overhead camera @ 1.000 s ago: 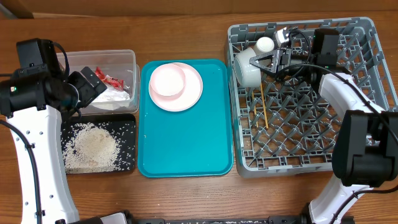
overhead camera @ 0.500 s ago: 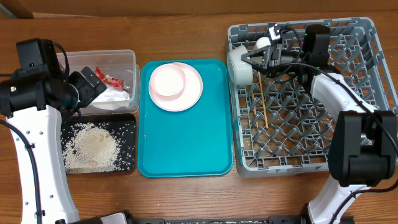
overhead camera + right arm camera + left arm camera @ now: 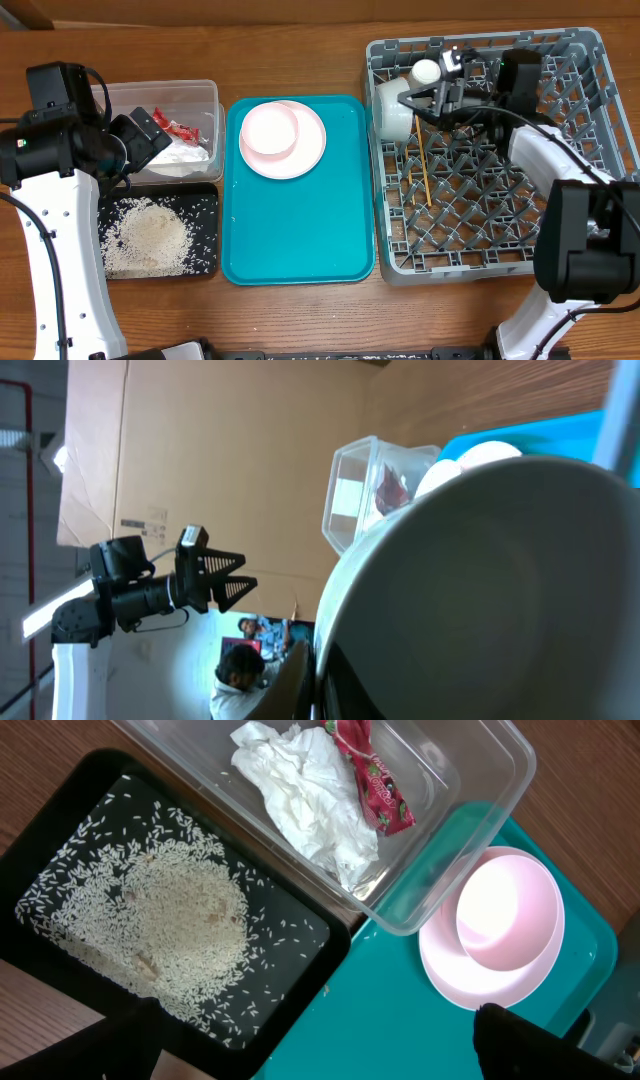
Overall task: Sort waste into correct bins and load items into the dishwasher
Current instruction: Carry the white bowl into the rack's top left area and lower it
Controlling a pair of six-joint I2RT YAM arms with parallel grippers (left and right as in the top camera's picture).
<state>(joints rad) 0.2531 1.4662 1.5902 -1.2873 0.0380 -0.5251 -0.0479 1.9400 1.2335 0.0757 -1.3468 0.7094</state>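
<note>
My right gripper [image 3: 412, 102] is shut on the rim of the grey-green bowl [image 3: 394, 110], which stands on edge in the far left corner of the dishwasher rack [image 3: 590, 60]. The bowl's inside [image 3: 500, 580] fills the lower right of the right wrist view. A small white cup [image 3: 427, 71] lies just behind it, and the chopsticks [image 3: 424, 170] lie on the rack floor. The pink plate [image 3: 300, 160] with the pink bowl [image 3: 270, 128] on it sits on the teal tray [image 3: 300, 230]. My left gripper [image 3: 140, 140] hangs open between the two bins, holding nothing.
The clear tub [image 3: 205, 92] holds the napkin [image 3: 300, 790] and the red wrapper [image 3: 375, 780]. The black tray [image 3: 205, 200] in front of it holds the rice [image 3: 170, 920]. Both bins sit left of the teal tray, on the wooden table [image 3: 300, 50].
My right gripper swung the bowl left against the rack's wall, then back right to about where it was a second ago. The left arm has not moved.
</note>
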